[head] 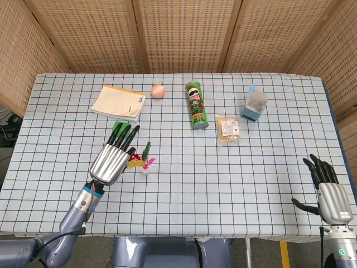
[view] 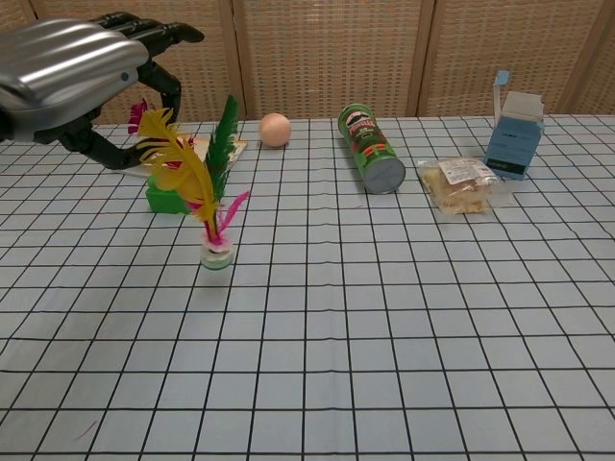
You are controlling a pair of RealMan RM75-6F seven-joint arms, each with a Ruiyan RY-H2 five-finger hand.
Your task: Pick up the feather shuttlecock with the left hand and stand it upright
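Note:
The feather shuttlecock [view: 207,197] hangs from my left hand above the checked tablecloth, its round base [view: 216,257] down and its yellow, green and pink feathers fanning upward. In the head view the shuttlecock [head: 143,162] is just right of my left hand [head: 110,161]. That left hand [view: 82,72] hovers up and to the left of the feathers, with thumb and fingers apart. The feather tips lie in the gap, and the hand grips them. My right hand [head: 329,192] hovers with fingers spread by the table's near right corner.
A green block [view: 171,195] sits just behind the shuttlecock, with a notebook [head: 119,103] beyond it. Further back are an orange ball [head: 158,90], a green chip can [head: 195,105] lying down, a snack packet [head: 228,128] and a blue-white carton [head: 254,104].

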